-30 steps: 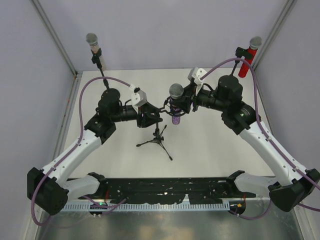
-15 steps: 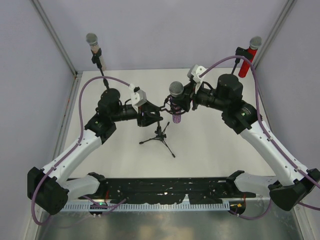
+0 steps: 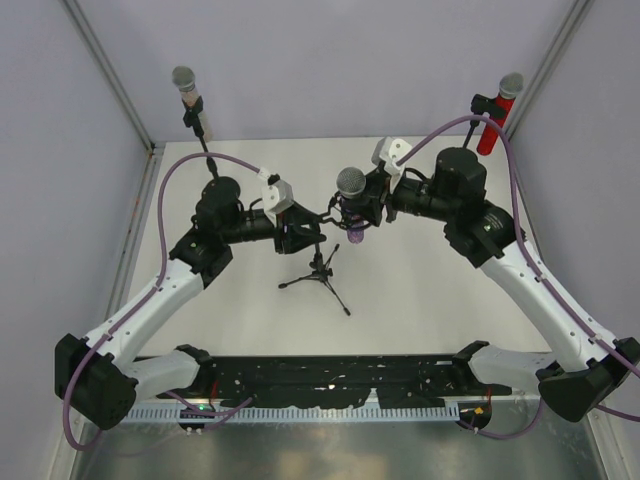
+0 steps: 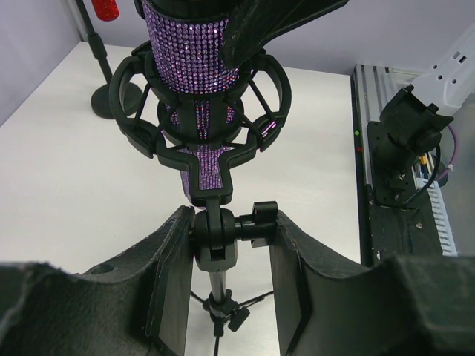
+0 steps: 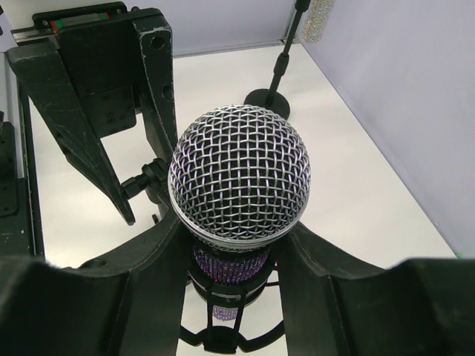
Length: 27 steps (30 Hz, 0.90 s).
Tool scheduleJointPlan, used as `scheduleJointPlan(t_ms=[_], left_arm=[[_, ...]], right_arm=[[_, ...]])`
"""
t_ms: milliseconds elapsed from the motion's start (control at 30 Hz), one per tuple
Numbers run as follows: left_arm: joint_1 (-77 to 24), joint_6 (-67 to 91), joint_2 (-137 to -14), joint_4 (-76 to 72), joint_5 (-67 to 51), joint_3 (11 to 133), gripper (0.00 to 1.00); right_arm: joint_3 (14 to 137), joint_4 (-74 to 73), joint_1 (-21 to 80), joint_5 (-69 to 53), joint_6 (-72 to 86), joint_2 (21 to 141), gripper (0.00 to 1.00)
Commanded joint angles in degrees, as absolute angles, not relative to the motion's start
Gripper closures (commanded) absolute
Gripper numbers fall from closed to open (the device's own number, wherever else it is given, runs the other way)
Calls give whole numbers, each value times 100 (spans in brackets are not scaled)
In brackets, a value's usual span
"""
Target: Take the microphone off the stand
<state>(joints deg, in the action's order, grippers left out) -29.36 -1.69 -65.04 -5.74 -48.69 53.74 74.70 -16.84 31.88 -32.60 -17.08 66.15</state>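
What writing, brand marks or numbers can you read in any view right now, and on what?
No text is readable in any view.
purple microphone: rhinestones and mesh only, no brand showing.
stand: plain black, no label.
pale strip along the near edge: any marks are too small to read.

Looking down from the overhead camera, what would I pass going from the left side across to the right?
Beige microphone at the back left → left gripper, closed on the tripod stand → purple microphone with the silver head → red microphone at the back right.
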Motion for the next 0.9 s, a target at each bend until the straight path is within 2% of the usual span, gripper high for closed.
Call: scheduleJointPlan(t_ms=[0, 167, 300, 600, 867], left_arm=[[-2892, -193, -6627, -220, -4728, 5229, 70], [-2892, -176, -6636, -220, -4746, 5238, 70], [-2892, -176, -6627, -220, -4737, 5221, 70], [-2892, -132, -6662, -211, -4737, 5247, 70], [-2892, -150, -6662, -211, -4711, 5247, 70]], right_arm=[[8024, -949, 3173, -3849, -1557, 6398, 68], [8060, -853, 3182, -3842, -1371, 6416, 63], [8077, -642, 3182, -3122, -1055, 6407, 63], [8060, -616, 3182, -3015, -967, 6346, 62], [7700, -404, 3173, -3067, -993, 6232, 44]])
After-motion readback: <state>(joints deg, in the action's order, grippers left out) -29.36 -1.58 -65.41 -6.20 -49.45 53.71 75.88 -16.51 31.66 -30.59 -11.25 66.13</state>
